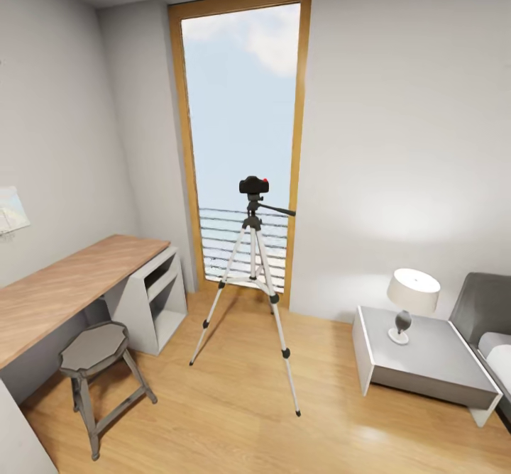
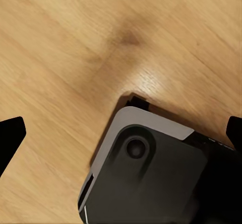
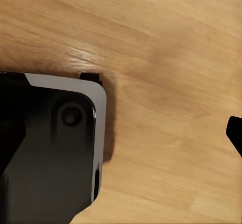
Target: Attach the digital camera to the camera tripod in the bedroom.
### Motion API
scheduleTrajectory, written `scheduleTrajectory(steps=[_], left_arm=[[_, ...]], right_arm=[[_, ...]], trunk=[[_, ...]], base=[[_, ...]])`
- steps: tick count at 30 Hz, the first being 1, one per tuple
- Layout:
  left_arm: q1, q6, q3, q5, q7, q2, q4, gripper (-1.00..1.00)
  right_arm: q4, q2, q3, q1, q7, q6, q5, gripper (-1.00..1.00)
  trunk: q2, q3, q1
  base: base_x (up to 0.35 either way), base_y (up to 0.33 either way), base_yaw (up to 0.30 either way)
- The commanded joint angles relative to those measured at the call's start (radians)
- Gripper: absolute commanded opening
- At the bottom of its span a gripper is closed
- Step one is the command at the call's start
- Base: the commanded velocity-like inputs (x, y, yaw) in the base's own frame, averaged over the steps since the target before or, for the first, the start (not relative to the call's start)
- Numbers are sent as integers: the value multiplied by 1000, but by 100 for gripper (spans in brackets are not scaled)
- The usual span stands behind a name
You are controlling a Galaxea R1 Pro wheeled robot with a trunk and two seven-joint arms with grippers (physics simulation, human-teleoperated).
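The camera tripod (image 1: 253, 268) stands on the wood floor in front of the tall window, its silver legs spread and its pan handle pointing right. The black digital camera (image 1: 253, 185), red button on top, sits on the tripod's head. In the left wrist view my left gripper (image 2: 121, 133) is open, its black fingertips (image 2: 11, 131) far apart at the picture's edges, over the floor. My right gripper (image 3: 121, 133) looks open too, with one fingertip (image 3: 235, 133) at the edge, and holds nothing.
A wooden desk (image 1: 64, 282) with a grey octagonal stool (image 1: 94, 350) lines the left wall. A grey nightstand (image 1: 426, 360) with a lamp (image 1: 410, 304) and the bed's edge (image 1: 490, 318) stand at the right. My dark base (image 2: 151, 178) lies beneath both grippers.
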Motion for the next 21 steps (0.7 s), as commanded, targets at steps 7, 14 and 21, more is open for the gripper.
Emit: scheduleTrajectory(steps=[7,14,21], left_arm=[[0,-1,-8,8,4,0,-1,100],[0,-1,-7,8,4,0,-1,100],[0,-1,-8,8,4,0,-1,100]], right_arm=[[3,0,8,-1,5,-6,-10,100],[3,0,7,-1,4,-5,-11,100],[3,1,8,-1,4,-4,-10,100]], trunk=[[-1,11,0],[-1,22,0],[-1,33,0]], base=[[0,0,0],[0,0,0],[0,0,0]])
